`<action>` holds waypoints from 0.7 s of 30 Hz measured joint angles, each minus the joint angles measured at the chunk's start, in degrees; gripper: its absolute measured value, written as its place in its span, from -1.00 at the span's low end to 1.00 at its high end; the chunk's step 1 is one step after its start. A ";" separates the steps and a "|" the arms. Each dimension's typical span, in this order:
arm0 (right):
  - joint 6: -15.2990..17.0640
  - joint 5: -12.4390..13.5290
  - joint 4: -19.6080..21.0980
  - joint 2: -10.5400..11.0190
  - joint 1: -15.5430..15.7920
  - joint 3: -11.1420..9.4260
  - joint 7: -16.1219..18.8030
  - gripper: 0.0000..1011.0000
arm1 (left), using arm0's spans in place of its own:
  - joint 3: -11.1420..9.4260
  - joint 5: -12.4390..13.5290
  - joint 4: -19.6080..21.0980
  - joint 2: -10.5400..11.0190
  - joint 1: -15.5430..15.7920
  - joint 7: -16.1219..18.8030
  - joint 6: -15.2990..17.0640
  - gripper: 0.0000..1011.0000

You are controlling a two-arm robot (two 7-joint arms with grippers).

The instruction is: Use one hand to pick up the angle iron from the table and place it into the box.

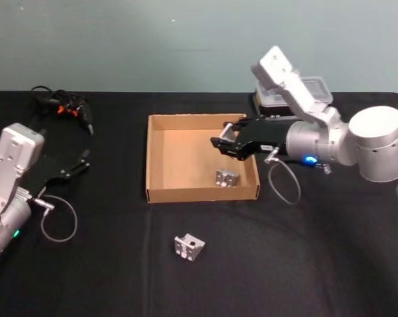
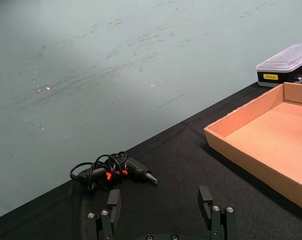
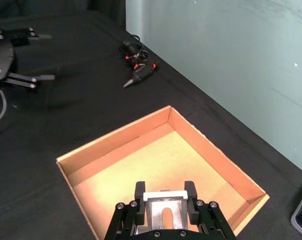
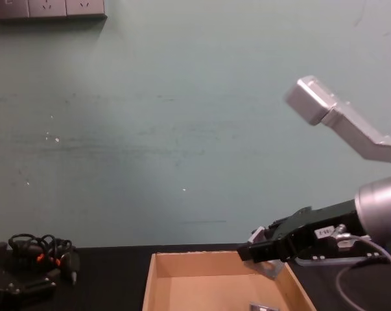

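Right gripper (image 1: 224, 139) hangs above the box (image 1: 202, 194), over the right part of its interior, just inside the right wall and toward the far right corner. Its two fingers (image 3: 139, 192) are closed to a narrow gap and clamp a silver angle iron (image 3: 163, 214) between them; in the chest view this part (image 4: 271, 267) hangs below the fingertips, above the box rim and clear of the floor. A second angle iron (image 1: 227, 177) lies on the box floor, near the front wall and toward the front right corner, directly below and in front of the gripper. A third angle iron (image 1: 189, 247) lies on the table (image 1: 106, 264) outside the box, in front of the front wall and roughly level with its middle, well apart from it. Left gripper (image 1: 76, 166) is parked well to the left of the box, low over the table, with its fingers (image 2: 113, 200) spread wide and nothing between them. A black glue gun with coiled cable (image 1: 63, 105) lies beyond the left gripper, to the left of the box's far left corner. A plastic case with a clear lid (image 2: 286, 62) stands behind the box's far right corner, partly covered by the right arm in the head view.
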State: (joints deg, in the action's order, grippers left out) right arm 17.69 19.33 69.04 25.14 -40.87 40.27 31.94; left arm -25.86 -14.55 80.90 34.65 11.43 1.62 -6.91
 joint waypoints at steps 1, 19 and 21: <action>0.00 0.00 0.00 0.00 0.00 0.00 0.00 -0.07 | 0.00 0.00 0.00 0.00 0.00 0.00 0.00 1.00; 3.37 -3.61 -9.07 -6.02 -3.17 -0.60 -1.38 -0.07 | 0.00 0.00 0.00 0.00 0.00 0.00 0.00 1.00; 4.02 -3.90 -10.14 -6.79 -3.61 -0.87 -1.66 -0.07 | 0.00 0.00 0.00 0.00 0.00 0.00 0.00 1.00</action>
State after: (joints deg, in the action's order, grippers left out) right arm 21.71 15.43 58.90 18.35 -44.48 39.40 30.27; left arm -25.86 -14.55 80.90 34.65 11.43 1.62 -6.90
